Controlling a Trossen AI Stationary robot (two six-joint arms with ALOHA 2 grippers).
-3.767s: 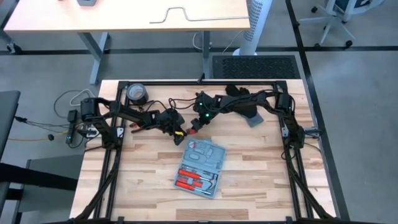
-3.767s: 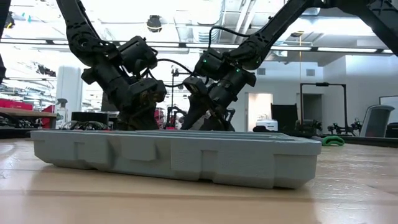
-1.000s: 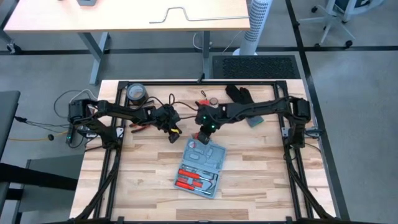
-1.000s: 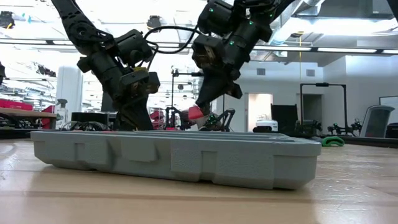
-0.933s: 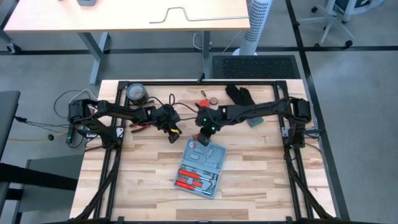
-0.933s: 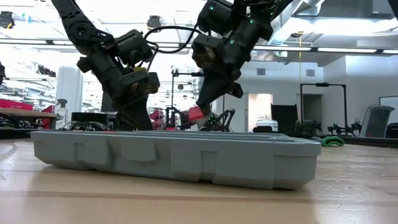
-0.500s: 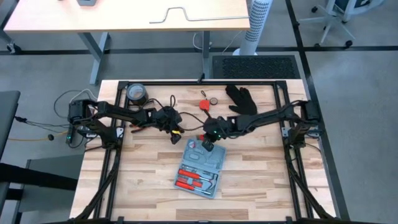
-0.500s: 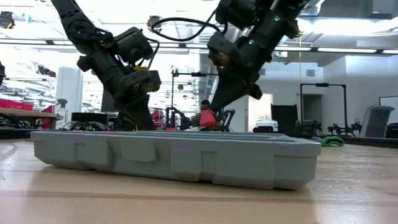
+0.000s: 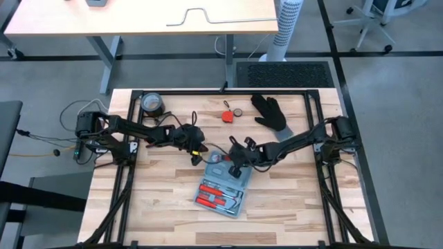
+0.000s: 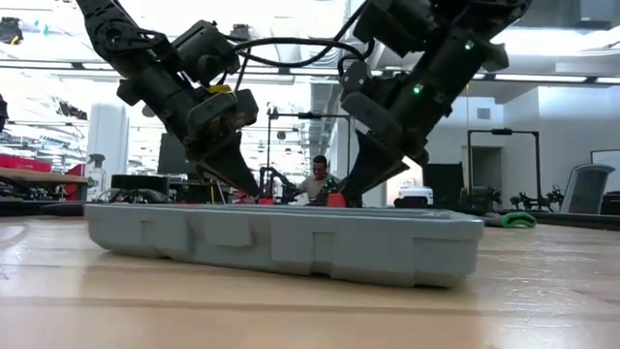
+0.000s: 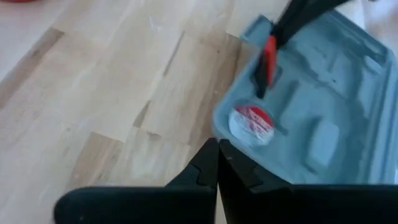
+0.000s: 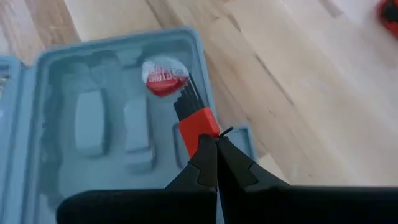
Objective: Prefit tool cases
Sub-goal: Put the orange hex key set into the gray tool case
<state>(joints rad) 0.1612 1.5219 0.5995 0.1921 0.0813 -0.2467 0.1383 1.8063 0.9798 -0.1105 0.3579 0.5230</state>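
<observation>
Right gripper (image 12: 216, 144): closed tight on the red end of a hex key set (image 12: 198, 127), holding it low over the far end of the case, with the dark keys fanning toward a round red-and-white item.
Left gripper (image 11: 218, 163): fingers pressed together with nothing between them, hovering just beside the case's far left corner, above bare wood.
Tool case (image 9: 223, 189): blue-grey, lying open and flat on the wooden table (image 9: 291, 200) at its middle, slightly turned. Red-handled tools (image 9: 211, 201) fill the half nearer the front edge.
Round red-and-white item (image 12: 165, 76): seated in a recess at the case's far end, just beside the key tips.
Other things: a black glove (image 9: 270, 113), a small red item (image 9: 226, 115) and a dark tape roll (image 9: 151, 104) lie along the back of the table, well apart from the case.
Step in hand: likely seating the hex key set in its moulded recess.
Risk one: the set may meet the recess at an angle, since it hangs tilted; it could ride up on the ridge and not seat.
Risk two: pressing down off-centre could tip or slide the light case, as nothing is holding it.
Risk three: the key tips could knock the round item out of its recess.
</observation>
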